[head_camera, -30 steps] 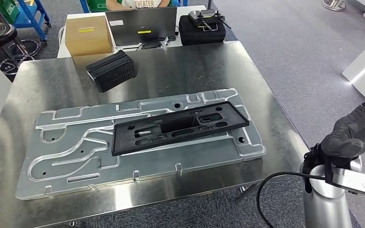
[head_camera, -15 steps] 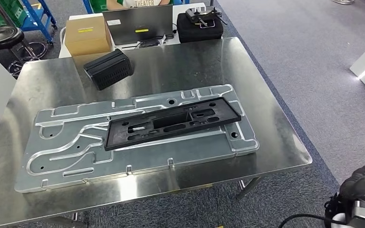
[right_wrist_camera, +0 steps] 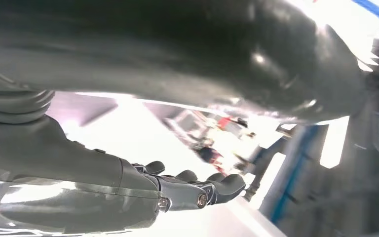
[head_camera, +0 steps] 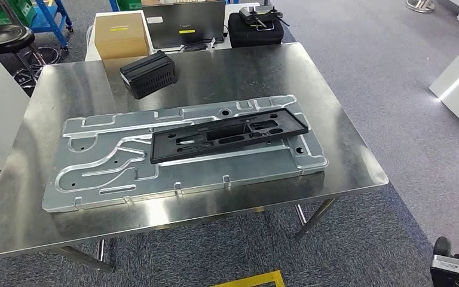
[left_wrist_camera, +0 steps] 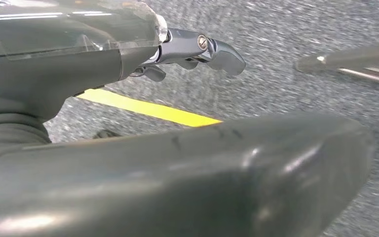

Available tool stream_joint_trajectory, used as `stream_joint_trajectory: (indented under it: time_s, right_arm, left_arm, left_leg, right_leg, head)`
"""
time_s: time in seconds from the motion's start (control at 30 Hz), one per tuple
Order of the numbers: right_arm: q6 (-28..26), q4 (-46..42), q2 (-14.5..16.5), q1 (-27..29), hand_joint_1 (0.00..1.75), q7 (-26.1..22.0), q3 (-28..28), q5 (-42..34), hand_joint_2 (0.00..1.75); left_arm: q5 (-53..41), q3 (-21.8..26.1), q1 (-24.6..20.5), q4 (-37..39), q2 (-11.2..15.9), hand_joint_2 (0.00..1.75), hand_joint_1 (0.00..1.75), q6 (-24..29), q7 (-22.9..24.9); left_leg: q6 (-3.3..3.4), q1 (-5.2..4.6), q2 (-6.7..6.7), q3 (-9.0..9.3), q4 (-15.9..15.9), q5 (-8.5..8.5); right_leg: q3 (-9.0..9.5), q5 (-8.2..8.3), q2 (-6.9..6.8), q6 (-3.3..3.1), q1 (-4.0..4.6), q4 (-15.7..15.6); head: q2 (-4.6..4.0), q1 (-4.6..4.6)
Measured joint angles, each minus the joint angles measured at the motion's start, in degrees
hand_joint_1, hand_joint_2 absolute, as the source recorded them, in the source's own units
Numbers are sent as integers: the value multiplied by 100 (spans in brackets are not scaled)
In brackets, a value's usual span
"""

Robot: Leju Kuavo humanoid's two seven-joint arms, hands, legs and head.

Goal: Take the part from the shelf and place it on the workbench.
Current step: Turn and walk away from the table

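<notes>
The black part (head_camera: 229, 135) lies flat on the grey metal plate (head_camera: 95, 173) that covers much of the steel table (head_camera: 346, 161). Its long axis runs across the table, the far-right end angled slightly away from the robot, and its slotted face is up. It is well apart from both robot hands.

The right robot hand (right_wrist_camera: 192, 190) holds nothing — its dark fingers (right_wrist_camera: 227, 183) reach out loosely with the thumb above them; in the head view the right wrist sits low, off the table's near right corner, with the part ahead of it and across to its left. The left robot hand (left_wrist_camera: 197, 49) hangs over grey carpet and a yellow floor stripe (left_wrist_camera: 148, 108), fingers slack and holding nothing.

Beyond the part, farther from the robot hands, a black ribbed box (head_camera: 149, 73) stands on the table's far edge. Behind it are a cardboard box (head_camera: 119, 36), a dark laptop (head_camera: 185, 24) and a black case (head_camera: 254, 30) — all past the table. A black stool (head_camera: 6, 39) stands far off to the left.
</notes>
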Motion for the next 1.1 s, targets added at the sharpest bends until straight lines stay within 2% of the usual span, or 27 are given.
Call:
stream_joint_trajectory:
  time_s: [0.03,0.07,0.1,0.17,0.2,0.23,0.3,0.33,0.37,0.43,0.47,0.5,0.53,0.57,0.6,0.63,0.7,0.73,0.8,0.83,0.87,0.9,0.97,1.0,1.03,1.07,1.1]
  right_arm:
    - [73,85,78,-16,0,1,-143,114,0]
    - [139,170,154,-38,0,1,-298,242,0]
    - [191,249,221,-67,0,1,-455,375,0]
    - [277,391,325,-133,0,3,-764,630,0]
    - [307,451,362,-161,0,1,-897,734,0]
    - [335,519,390,-193,0,-2,-1032,830,0]
    - [381,729,452,-269,0,-5,-1324,1008,0]
    - [402,864,479,-312,0,-3,-1485,1112,0]
    - [420,1009,506,-347,0,1,-1636,1222,0]
    - [438,1312,531,-420,0,4,-1907,1471,0]
    - [437,1494,537,-476,0,4,-2045,1605,0]
    - [424,1704,540,-544,0,4,-2197,1748,0]
    - [403,1939,543,-615,0,5,-2352,1908,0]
    - [372,2183,544,-684,0,13,-2500,2091,0]
    - [331,2441,544,-753,0,31,-2646,2309,0]
    - [278,2709,544,-828,0,64,-2795,2562,0]
    - [138,3290,546,-983,0,206,-3131,3099,0]
    - [62,3585,547,-1052,0,316,-3301,3333,0]
    - [-31,4155,533,-1155,0,563,-3596,3660,0]
    - [-22,4441,516,-1196,0,682,-3719,3751,0]
    - [19,4733,491,-1234,0,787,-3831,3804,0]
    - [72,5033,456,-1273,0,873,-3937,3826,0]
    - [159,5569,388,-1351,0,988,-4113,3844,0]
    - [202,5813,347,-1391,0,1025,-4181,3860,0]
    - [249,6039,309,-1429,0,1069,-4227,3897,0]
    - [293,6274,257,-1465,0,1131,-4258,3964,0]
    - [320,6505,198,-1499,0,1201,-4274,4058,0]
  left_arm:
    - [-4,0,2,0,-1,0,0,0,13]
    - [-11,0,2,0,-3,0,0,-1,26]
    - [-22,0,2,0,-6,0,0,-2,38]
    - [-45,0,4,0,-28,0,0,-6,61]
    - [-54,1,4,0,-40,0,0,-8,69]
    - [-64,2,4,0,-54,0,0,-10,77]
    - [-81,9,10,0,-68,0,0,-11,92]
    - [-89,13,18,0,-83,0,0,-11,101]
    - [-93,17,28,1,-97,0,0,-11,111]
    - [-101,23,37,1,-130,0,0,-2,132]
    - [-104,28,35,1,-142,0,0,8,145]
    - [-114,37,32,0,-150,0,0,20,160]
    - [-131,48,30,0,-158,0,0,30,179]
    - [-155,58,30,0,-166,0,0,35,208]
    - [-186,66,28,1,-176,0,0,37,241]
    - [-221,69,22,0,-190,0,0,37,276]
    - [-287,69,9,1,-224,0,0,27,324]
    - [-317,69,5,1,-243,0,0,17,334]
    - [-369,68,16,2,-287,0,0,1,335]
    - [-384,68,19,2,-308,0,0,-3,326]
    - [-395,68,22,2,-325,0,0,-3,312]
    - [-397,68,22,2,-338,0,0,-2,297]
    - [-398,69,25,2,-346,0,0,1,267]
    - [-398,70,27,2,-348,0,0,2,251]
    - [-400,71,27,2,-348,0,0,5,232]
    - [-405,72,26,2,-347,0,0,13,209]
    - [-418,72,21,2,-346,0,0,22,185]
  left_leg:
    - [-6,-10,2,-82,9,57]
    - [-14,-18,3,-158,16,111]
    - [-25,-25,3,-221,23,162]
    - [-65,-37,2,-301,22,252]
    - [-92,-33,2,-313,17,294]
    - [-125,-21,3,-322,9,338]
    - [-192,3,-3,-344,17,383]
    - [-225,9,-7,-386,92,281]
    - [-252,13,-12,-446,264,71]
    - [-295,35,-14,-598,898,-540]
    - [-314,44,-13,-645,1248,-750]
    - [-333,52,-12,-641,1501,-822]
    - [-350,60,-12,-560,1587,-752]
    - [-364,69,-12,-396,1487,-596]
    - [-372,80,-12,-140,1204,-443]
    - [-374,84,-14,181,794,-387]
    - [-324,72,-27,645,95,-477]
    - [-284,57,-33,729,-70,-541]
    - [-182,50,-21,665,-106,-486]
    - [-127,53,-4,610,-109,-422]
    - [-80,60,14,539,-119,-349]
    - [-46,64,32,455,-123,-273]
    - [-24,49,49,273,-113,-133]
    - [-26,42,55,183,-103,-66]
    - [-36,35,46,94,-88,0]
    - [-51,31,30,3,-69,63]
    - [-69,28,2,-85,-49,125]
  right_leg:
    - [128,80,0,-11,2,-2]
    - [369,214,0,-35,7,-227]
    - [707,317,0,-73,17,-627]
    - [1326,313,-1,-161,63,-1490]
    - [1491,276,-1,-199,90,-1754]
    - [1533,260,-1,-234,119,-1868]
    - [1475,371,-15,-310,128,-1919]
    - [1432,437,-27,-354,119,-1944]
    - [1379,509,-41,-392,105,-1969]
    - [1235,635,-53,-433,99,-1969]
    - [1146,696,-54,-436,100,-1954]
    - [1050,756,-55,-430,98,-1932]
    - [946,812,-55,-417,92,-1901]
    - [838,864,-54,-399,84,-1861]
    - [733,911,-52,-376,76,-1811]
    - [636,949,-48,-348,76,-1752]
    - [515,1025,-48,-278,82,-1652]
    - [492,1067,-51,-240,85,-1630]
    - [471,1143,-51,-164,70,-1632]
    - [435,1066,-43,-130,57,-1587]
    - [378,874,-31,-97,42,-1452]
    - [297,580,-20,-68,27,-1198]
    - [144,22,-9,-14,13,-471]
    - [122,-72,-8,4,7,-168]
    - [175,-25,-5,9,1,-19]
    - [335,120,7,0,-4,-85]
    - [598,274,49,-21,-9,-352]
  head:
    - [0,0]
    - [0,0]
    - [0,0]
    - [0,-3]
    - [0,-3]
    - [0,-3]
    - [0,-1]
    - [0,-2]
    - [0,-2]
    - [0,-3]
    - [0,-3]
    - [0,-3]
    - [0,-3]
    - [0,-3]
    - [0,-3]
    - [0,-3]
    - [0,-3]
    - [0,-3]
    - [0,-2]
    - [0,-3]
    - [0,-2]
    - [0,-2]
    - [0,-2]
    - [0,-2]
    - [0,-2]
    - [0,-2]
    - [0,-2]
